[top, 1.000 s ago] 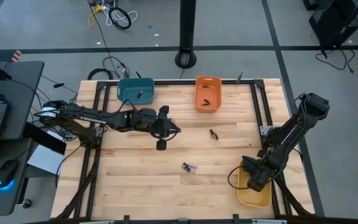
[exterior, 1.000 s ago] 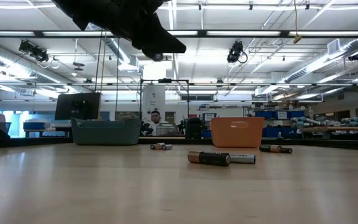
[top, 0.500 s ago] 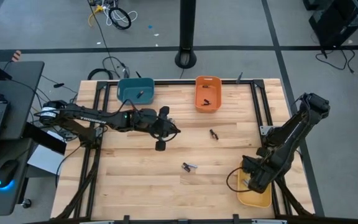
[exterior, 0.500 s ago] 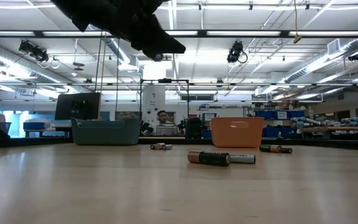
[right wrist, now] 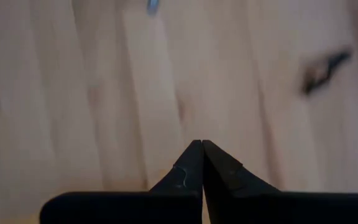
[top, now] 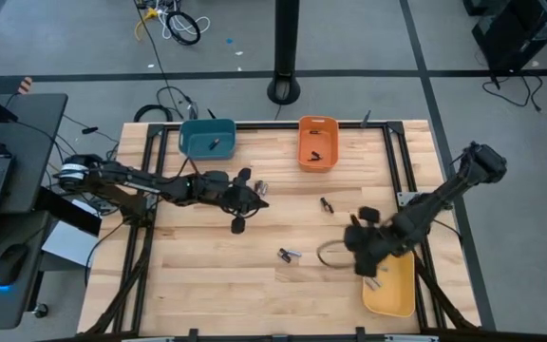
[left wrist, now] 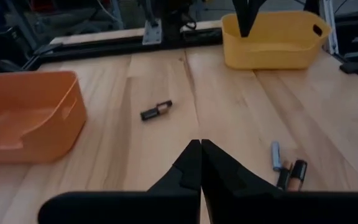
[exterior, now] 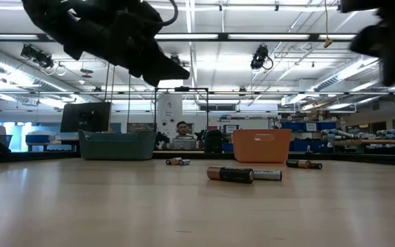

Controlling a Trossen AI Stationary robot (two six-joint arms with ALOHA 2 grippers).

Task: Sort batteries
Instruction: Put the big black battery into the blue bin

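Loose batteries lie on the wooden table: two silvery ones side by side, two dark ones touching, and a group of two dark ones and a silvery one. More batteries lie in the teal bin point(top: 196, 133) and the orange bin point(top: 329, 128). My left gripper point(top: 254, 198) hangs shut above the table's middle, just beside the silvery batteries and clear of them. In its wrist view point(left wrist: 201, 149) the two dark batteries point(left wrist: 156, 111) and the group of three lie ahead. My right gripper point(top: 357, 245) hangs shut and empty over the table, right of the group of three.
A yellow bin point(top: 399, 294) stands at the near right corner, partly under my right arm. The teal and orange bins stand along the far edge. A black frame runs around the table. Bare wood lies along the near left.
My right gripper has risen out of the yellow bin and swung toward the table's middle, turning as it went. My left gripper has sunk a little and drawn back toward the left edge, uncovering the silvery batteries. No battery has moved.
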